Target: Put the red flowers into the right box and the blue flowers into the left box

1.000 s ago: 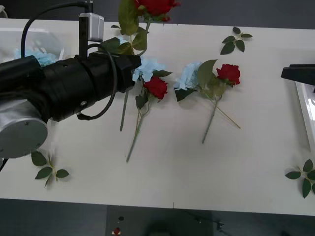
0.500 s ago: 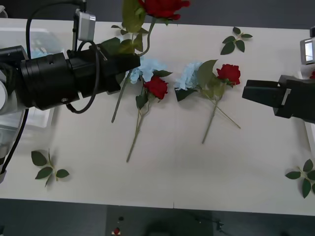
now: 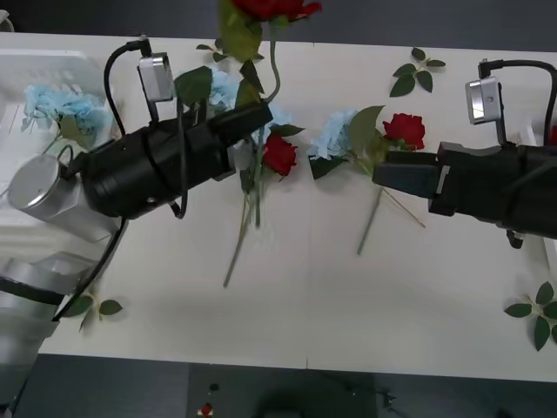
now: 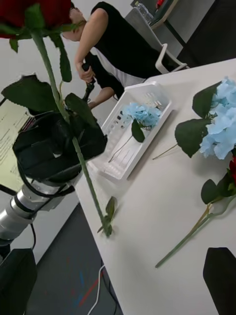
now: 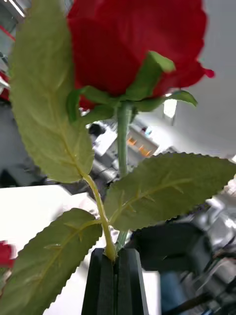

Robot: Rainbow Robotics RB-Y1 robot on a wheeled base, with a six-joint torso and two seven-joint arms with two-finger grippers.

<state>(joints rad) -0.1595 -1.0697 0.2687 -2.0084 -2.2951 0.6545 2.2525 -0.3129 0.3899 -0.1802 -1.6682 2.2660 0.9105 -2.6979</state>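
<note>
My left gripper is shut on the stem of a red flower and holds it upright above the table, its head over the shut fingers. The stem hangs free below. On the table lie a red flower beside a blue flower, and another red flower and a blue flower. My right gripper is open just right of that pair; both fingers show. The left box holds blue flowers. My right arm hides the right box.
Green leaf sprigs lie at the back right, the front left and the front right. The left box stands by the table's left edge. Bare table stretches along the front.
My left arm has swung round with the rose still held up. My right arm has come in from the right edge toward the middle flowers.
</note>
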